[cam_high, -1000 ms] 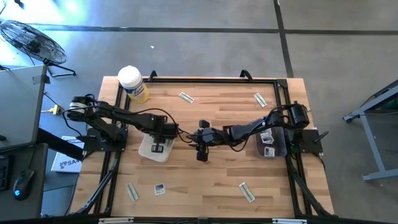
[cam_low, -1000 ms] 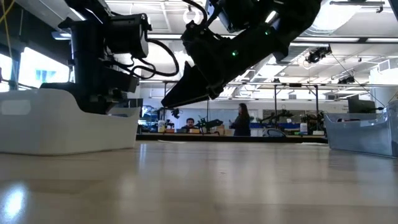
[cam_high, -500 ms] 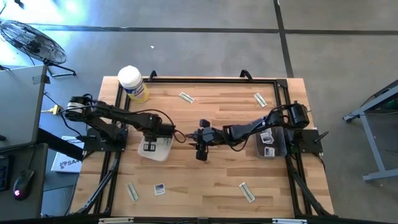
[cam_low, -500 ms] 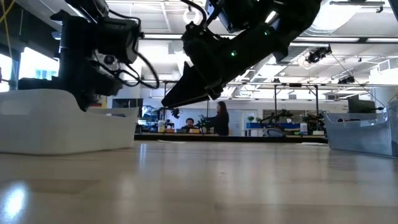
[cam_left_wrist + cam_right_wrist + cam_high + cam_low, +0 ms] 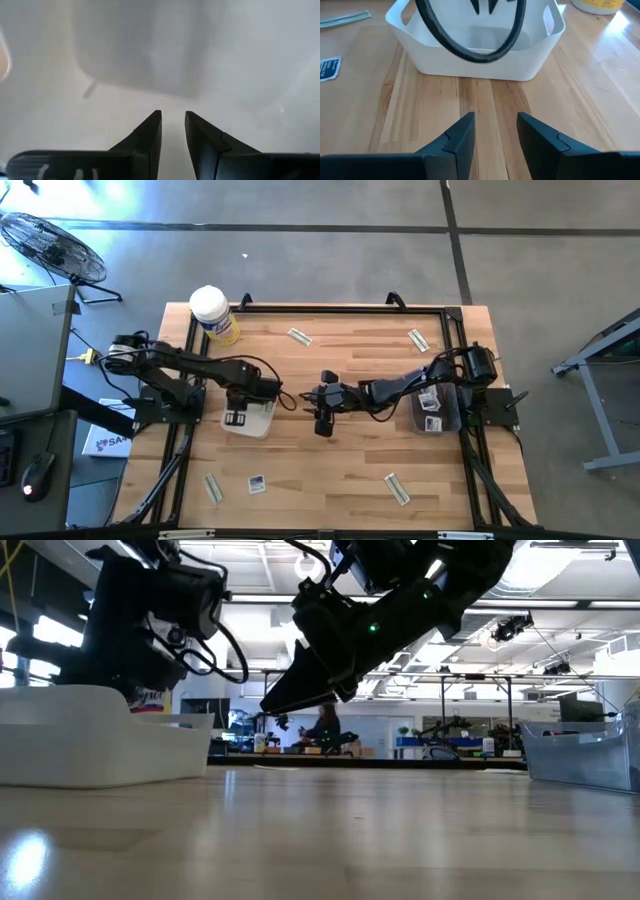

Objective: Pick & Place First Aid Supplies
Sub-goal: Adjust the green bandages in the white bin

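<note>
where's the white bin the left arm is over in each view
High view: white bin left of centre, under the left gripper.
Low view: far left, its pale wall.
Left wrist view: its inside fills the picture.
Right wrist view: ahead past the fingers.
Shared landmark: the left arm's black cable over the bin.

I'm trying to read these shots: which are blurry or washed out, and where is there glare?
Left wrist view: hazy and washed out; only the dark fingers are sharp against the white bin. Low view: arms are dark silhouettes against bright ceiling lights, with glare on the table. High view: a bright patch on the floor at top left.
</note>
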Controlling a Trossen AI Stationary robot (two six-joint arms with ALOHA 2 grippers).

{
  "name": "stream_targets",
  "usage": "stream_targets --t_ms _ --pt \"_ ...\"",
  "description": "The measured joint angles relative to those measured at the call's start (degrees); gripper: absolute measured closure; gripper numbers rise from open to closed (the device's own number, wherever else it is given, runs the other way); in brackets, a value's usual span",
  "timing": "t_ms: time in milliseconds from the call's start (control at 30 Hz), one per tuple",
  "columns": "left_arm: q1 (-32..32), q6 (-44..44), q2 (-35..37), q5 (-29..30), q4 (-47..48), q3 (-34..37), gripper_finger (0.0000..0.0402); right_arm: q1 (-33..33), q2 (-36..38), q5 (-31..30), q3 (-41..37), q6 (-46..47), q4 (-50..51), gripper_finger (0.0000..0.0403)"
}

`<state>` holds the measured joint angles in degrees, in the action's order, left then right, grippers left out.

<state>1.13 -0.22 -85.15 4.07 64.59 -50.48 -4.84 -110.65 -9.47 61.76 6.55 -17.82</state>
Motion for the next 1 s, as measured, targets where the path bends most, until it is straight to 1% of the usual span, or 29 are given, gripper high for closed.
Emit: stream_targets --t_ms 133,200,300,367,467,700,867,1000 --pt "0.0 -1.4 -0.2 1.4 4.5 -1.8 0.0319 0.0 0.0 0.0 0.0 0.0 0.0 0.0263" --pt "0.0 -1.6 -0.2 0.1 6.1 -1.5 0.0319 0.0 0.0 0.0 0.0 0.0 0.1 0.0263" --pt "0.0 -3.9 -0.2 -4.0 7.2 -0.7 0.0319 0.0 0.0 0.0 0.0 0.0 0.7 0.0263" --pt "0.0 -5.8 -0.2 -4.6 8.0 -0.3 0.0319 0.0 0.0 0.0 0.0 0.0 1.0 0.0263" --pt "0.0 -8.6 -0.2 -3.3 9.2 0.5 0.0319 0.0 0.0 0.0 0.0 0.0 1.1 0.0263" --pt "0.0 -10.8 -0.2 -3.9 11.4 2.7 0.0319 0.0 0.0 0.0 0.0 0.8 1.3 0.0263" --pt "0.0 -11.4 0.0 -2.8 12.5 2.8 0.0319 0.0 0.0 0.0 0.0 0.9 1.3 0.0263" --pt "0.7 -15.2 1.7 -2.2 13.8 2.4 0.0319 0.0 0.0 0.0 0.0 0.9 1.4 0.0263"
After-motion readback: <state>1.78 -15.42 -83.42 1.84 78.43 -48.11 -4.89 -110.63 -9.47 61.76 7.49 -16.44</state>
